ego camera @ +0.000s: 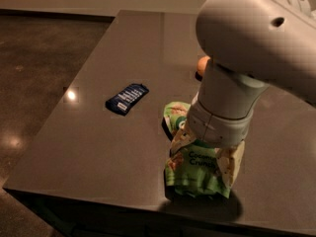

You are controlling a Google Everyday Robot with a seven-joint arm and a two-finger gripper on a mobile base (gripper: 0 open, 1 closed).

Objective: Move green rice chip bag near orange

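Observation:
The green rice chip bag (196,176) lies crumpled near the front edge of the dark table (123,48), its "Coconut Crunch" text showing. My gripper (206,154) is down on the bag, under the big white arm (256,38). One pale finger (179,140) stands at the bag's left side and the other at its right side, wide apart, and the gripper is closing on the bag. The orange (202,66) sits farther back on the table, mostly hidden behind the arm; only its left edge shows.
A small dark blue wrapped bar (127,98) lies on the table to the left of the bag. The table's front edge (89,195) runs just below the bag, and the left edge drops to a shiny floor (34,83).

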